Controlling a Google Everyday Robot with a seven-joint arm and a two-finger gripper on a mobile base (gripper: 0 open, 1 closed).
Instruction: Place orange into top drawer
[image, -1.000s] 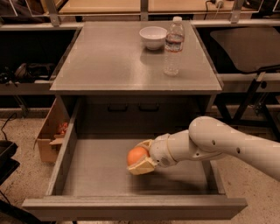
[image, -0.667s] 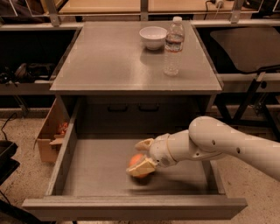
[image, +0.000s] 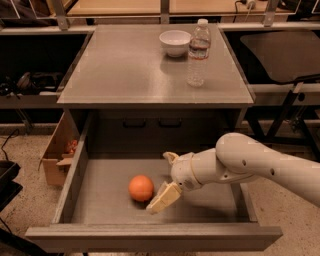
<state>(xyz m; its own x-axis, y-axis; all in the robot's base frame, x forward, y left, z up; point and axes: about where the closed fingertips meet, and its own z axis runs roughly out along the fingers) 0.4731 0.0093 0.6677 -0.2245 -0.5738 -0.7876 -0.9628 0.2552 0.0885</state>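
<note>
Grey cabinet top (image: 125, 70) up at twelve o'clock, speckled floor all round, and below it the top drawer (image: 100, 205) pulled wide open, and there's the release! The orange (image: 141, 188) sits on the drawer floor, a touch left of centre, free of the grip that had it pinched a second ago. The gripper (image: 160, 182) hangs at the fruit's three o'clock, inside the drawer, jaws spread apart and holding nothing. One finger reaches up toward twelve and the other slants down to about seven, its tip just beside the orange; whether it brushes the skin, can't say. That reads as the job essentially done: fruit in the right compartment, arm (image: 250, 165) only needing to lift out without nudging it. The drawer holds the orange and nothing else. On top, at the far twelve o'clock edge, a white bowl (image: 175, 42) looks empty from here, with a capped water bottle (image: 198, 55) at its four o'clock. Off at the drawer's nine o'clock a cardboard box (image: 55, 155) holds something reddish, too hidden to name.
</note>
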